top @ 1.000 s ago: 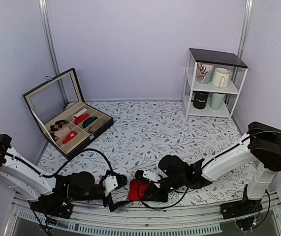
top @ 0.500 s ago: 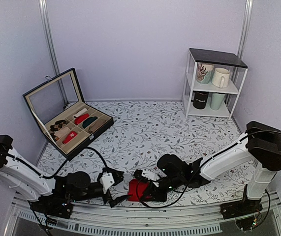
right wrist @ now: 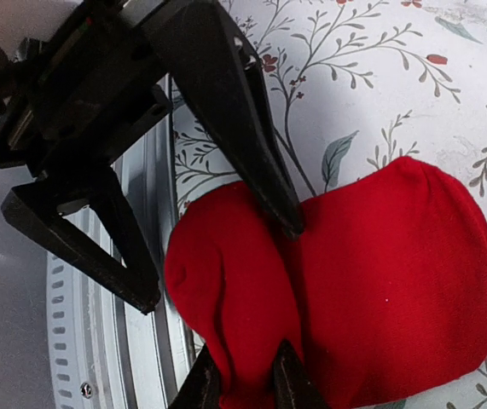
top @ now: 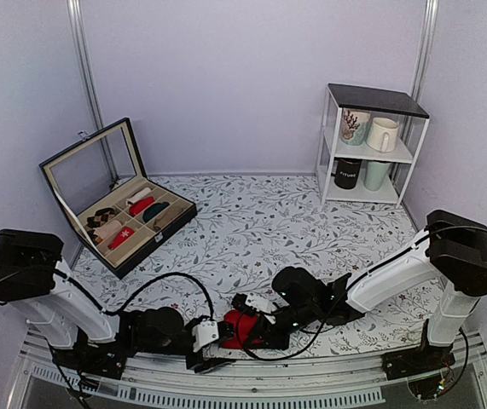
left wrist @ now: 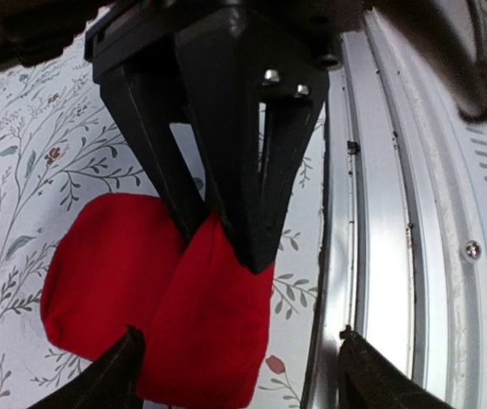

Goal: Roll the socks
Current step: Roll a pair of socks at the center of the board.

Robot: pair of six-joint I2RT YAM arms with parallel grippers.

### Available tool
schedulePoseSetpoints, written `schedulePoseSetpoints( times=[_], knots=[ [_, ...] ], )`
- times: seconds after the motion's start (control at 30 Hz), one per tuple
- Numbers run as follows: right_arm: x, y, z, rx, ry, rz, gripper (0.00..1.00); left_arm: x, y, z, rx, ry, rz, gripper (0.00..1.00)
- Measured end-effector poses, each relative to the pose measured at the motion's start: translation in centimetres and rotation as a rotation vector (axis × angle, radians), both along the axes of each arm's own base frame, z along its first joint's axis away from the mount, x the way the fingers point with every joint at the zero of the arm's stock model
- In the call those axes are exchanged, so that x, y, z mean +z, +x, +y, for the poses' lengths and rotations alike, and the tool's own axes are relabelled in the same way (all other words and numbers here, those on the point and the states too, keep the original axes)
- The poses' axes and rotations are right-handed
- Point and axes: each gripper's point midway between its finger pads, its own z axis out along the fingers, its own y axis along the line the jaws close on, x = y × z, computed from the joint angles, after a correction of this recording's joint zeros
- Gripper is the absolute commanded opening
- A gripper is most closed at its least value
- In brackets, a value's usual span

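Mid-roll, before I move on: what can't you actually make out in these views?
Right wrist: the bottom edge cuts off part of the socks, so how deep they sit in the right end effector is unclear.
Left wrist: the right end effector hides the fold behind it.
Top external: the left end effector and right end effector cover most of the socks; roll shape unreadable. The box contents are too small to identify.

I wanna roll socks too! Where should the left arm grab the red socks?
Probably the puffy folded lobe of the red socks nearest the rail, coming from the left: it bulges up, the open left fingers straddle it, and the right fingers pinch the crease.
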Motion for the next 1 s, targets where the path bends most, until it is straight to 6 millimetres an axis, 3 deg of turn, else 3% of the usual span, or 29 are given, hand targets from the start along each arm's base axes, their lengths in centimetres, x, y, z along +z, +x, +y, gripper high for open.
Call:
schedulePoseSetpoints(
  times=[0.07, 0.17, 0.2, 0.3, 0.37, 0.47, 0.63, 0.7, 1.0],
  knots=[
    [0.0, 0.0, 0.0, -0.001, 0.0, 0.0, 0.18, -0.3, 0.0, 0.1, 0.004, 0.008, 0.005, 0.59],
    [0.0, 0.1, 0.0, -0.002, 0.0, 0.001, 0.18, -0.3, 0.2, 0.1, 0.017, 0.004, 0.009, 0.53],
    [0.0, 0.1, 0.0, -0.001, 0.0, 0.003, 0.18, -0.2, 0.3, 0.1, 0.022, 0.002, 0.004, 0.54],
    [-0.1, 0.1, 0.0, 0.001, 0.0, 0.007, 0.18, -0.1, 0.5, 0.2, 0.036, 0.0, -0.002, 0.72],
    [-0.1, 0.1, 0.0, 0.002, 0.001, 0.01, 0.18, 0.2, 0.7, 0.4, 0.048, -0.008, -0.008, 0.75],
    [-0.1, 0.0, 0.1, 0.005, 0.001, 0.013, 0.18, 1.1, 1.2, 0.9, 0.078, -0.036, -0.024, 0.73],
    [-0.1, 0.0, 0.1, 0.008, 0.001, 0.02, 0.18, 3.3, 1.6, 1.1, 0.101, -0.103, -0.046, 0.57],
    [-0.1, 0.0, 0.2, 0.011, 0.002, 0.023, 0.18, 3.7, 1.7, 1.0, 0.1, -0.114, -0.05, 0.56],
    [-0.1, 0.0, 0.3, 0.014, 0.001, 0.026, 0.18, 1.5, 1.5, 1.2, 0.074, -0.055, -0.021, 0.57]
  ],
)
